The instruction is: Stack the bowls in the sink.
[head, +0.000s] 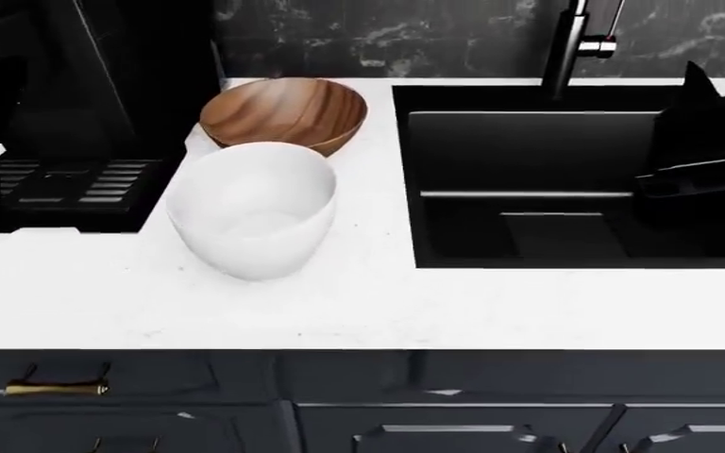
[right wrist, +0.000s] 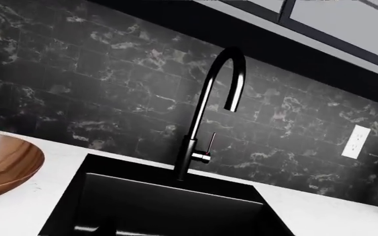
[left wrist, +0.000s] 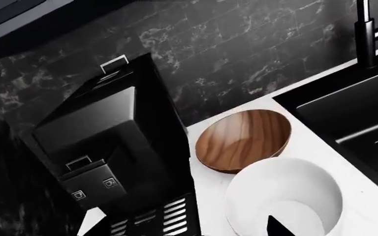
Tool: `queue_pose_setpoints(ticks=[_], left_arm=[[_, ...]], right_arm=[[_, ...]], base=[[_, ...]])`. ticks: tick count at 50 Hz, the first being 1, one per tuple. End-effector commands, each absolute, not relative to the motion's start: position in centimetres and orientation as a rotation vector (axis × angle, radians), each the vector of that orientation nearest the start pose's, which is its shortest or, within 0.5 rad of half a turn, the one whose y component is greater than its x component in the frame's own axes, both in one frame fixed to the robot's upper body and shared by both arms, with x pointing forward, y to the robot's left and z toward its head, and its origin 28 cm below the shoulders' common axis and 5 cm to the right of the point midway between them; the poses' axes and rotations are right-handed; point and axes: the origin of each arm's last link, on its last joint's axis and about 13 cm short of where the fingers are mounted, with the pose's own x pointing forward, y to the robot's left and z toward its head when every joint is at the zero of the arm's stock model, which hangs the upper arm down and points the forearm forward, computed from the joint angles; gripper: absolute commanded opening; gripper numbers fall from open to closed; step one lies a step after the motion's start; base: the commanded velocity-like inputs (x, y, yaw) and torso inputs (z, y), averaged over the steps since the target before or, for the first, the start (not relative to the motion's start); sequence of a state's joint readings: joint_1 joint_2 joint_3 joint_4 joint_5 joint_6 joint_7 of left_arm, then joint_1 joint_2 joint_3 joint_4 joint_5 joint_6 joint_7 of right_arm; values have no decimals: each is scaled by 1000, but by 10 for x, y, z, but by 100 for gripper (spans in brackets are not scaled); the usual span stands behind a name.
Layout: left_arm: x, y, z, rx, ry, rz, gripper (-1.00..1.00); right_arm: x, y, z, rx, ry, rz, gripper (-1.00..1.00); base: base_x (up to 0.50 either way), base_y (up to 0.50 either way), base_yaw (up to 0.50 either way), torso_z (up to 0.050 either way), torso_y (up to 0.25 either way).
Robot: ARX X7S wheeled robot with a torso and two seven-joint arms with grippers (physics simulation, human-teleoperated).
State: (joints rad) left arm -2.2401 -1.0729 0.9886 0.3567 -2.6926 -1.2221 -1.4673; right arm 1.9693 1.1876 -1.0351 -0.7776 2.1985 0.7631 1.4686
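Bowls: wooden bowl (head: 284,113) & white bowl (head: 252,208) touching on worktop (head: 362,302) beside sink (head: 527,170), white tilted; right end effector (head: 702,142) over sink, grip state can't tell; left partly seen at left edge

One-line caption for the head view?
White bowl and wooden bowl sit together on the countertop left of the black sink.

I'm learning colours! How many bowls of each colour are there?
Brown wooden bowl: 1
White bowl: 1
Total: 2 bowls, both on the counter, none in the sink.
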Motion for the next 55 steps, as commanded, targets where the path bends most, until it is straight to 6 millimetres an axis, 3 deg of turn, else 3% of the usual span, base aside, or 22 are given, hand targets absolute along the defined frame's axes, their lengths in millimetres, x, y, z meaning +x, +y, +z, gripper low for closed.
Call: queue_pose_setpoints(ticks=[1,18,30,43,55], left_arm=[[103,265,416,384,121,-89,100],[103,266,410,327,155,-107,100],[101,268,407,317,173,-78,100],[98,273,407,299,180,-53,100],[97,275,405,302,185,-43,100]], right_arm=[[129,-136,350,-299,-111,-172,100],[132,-135,348,-304,-111,-161,100],[134,-132,349,-294,-118,-150,100],[134,-130,347,-301,-114,-129,100],[136,-126,347,-352,-112,-106,100]], base=[[500,-289,0,0,0],[493,-284,0,0,1],[38,0,0,0,1],[444,-4,0,0,1],[10,189,0,0,1]])
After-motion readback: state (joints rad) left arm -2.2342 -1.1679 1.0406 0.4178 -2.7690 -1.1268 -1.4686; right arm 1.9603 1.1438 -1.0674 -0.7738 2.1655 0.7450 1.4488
